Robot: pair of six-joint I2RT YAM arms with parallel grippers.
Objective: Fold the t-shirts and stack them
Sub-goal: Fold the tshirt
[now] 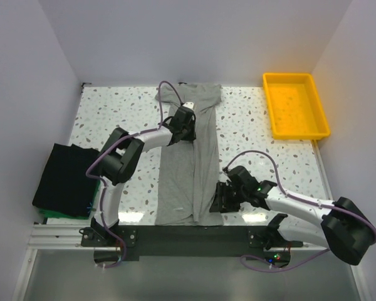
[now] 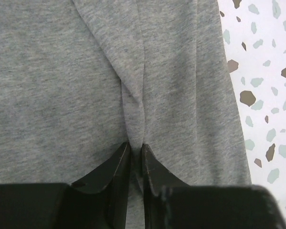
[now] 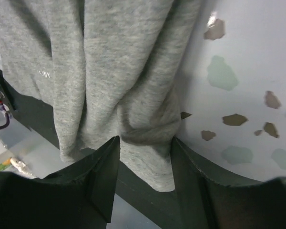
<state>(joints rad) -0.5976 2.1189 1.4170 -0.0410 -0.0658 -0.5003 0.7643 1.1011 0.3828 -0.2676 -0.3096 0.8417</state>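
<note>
Cloth of the grey t-shirt (image 1: pixel 194 169) lies as a long, narrow strip down the middle of the worktop (image 1: pixel 113 106), running from the far edge to the near edge, where its hem hangs just over the rim. Its long sides are turned inward, leaving lengthwise creases.

The left pincer (image 1: pixel 187 116) sits on the far part of the strip, towards its left side. In the left wrist view the left pincer (image 2: pixel 135 155) is clenched on the grey t-shirt (image 2: pixel 62 95): a thin ridge of cloth rises into the narrow slit between its dark fingers (image 2: pixel 115 167).

The right pincer (image 1: pixel 220 199) is at the strip's right side, close to the near edge. In the right wrist view the right pincer (image 3: pixel 144 143) is still closing on the grey t-shirt (image 3: pixel 124 71), its fingers (image 3: pixel 105 176) standing part-way apart with a thick bunch of hem between them. A small white logo (image 3: pixel 45 75) shows on the cloth to the left.

At the near left corner a folded black t-shirt (image 1: pixel 66 175) lies on top of a green t-shirt (image 1: pixel 62 215), of which only a sliver shows. A yellow tray (image 1: pixel 301 133) stands at the far right corner, well apart from the shirts.
</note>
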